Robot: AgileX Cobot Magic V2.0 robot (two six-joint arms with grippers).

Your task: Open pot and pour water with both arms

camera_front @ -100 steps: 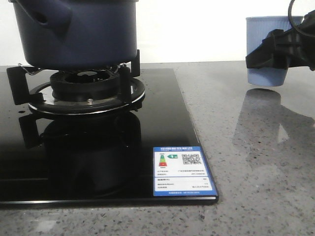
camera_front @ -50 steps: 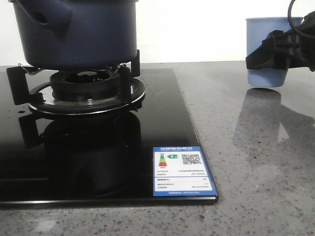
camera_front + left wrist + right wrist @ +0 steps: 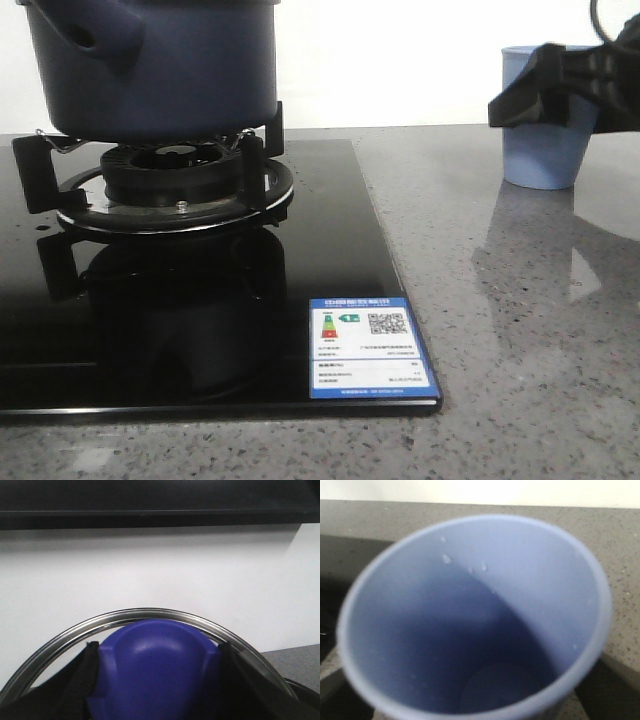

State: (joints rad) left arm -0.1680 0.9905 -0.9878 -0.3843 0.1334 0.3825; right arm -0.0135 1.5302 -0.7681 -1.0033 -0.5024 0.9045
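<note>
Pot (image 3: pixel 150 65), dark navy, sits on the gas burner (image 3: pixel 175 175) in the front view, well off to the left of the right gripper (image 3: pixel 560 85), which is open around the light blue cup (image 3: pixel 545 125); the hob's energy label (image 3: pixel 368 348) is too small to read. Left wrist view: the left gripper (image 3: pixel 157 680) pinches the blue lid knob (image 3: pixel 155 665), glass lid rim (image 3: pixel 150 614) beyond. Right wrist view: the cup looks empty.

Blue-bordered label (image 3: pixel 367 347) at the lower centre of the front view, stuck on the black glass hob (image 3: pixel 200 330): QR code and coloured arrow chart (printed lines too small to read).
</note>
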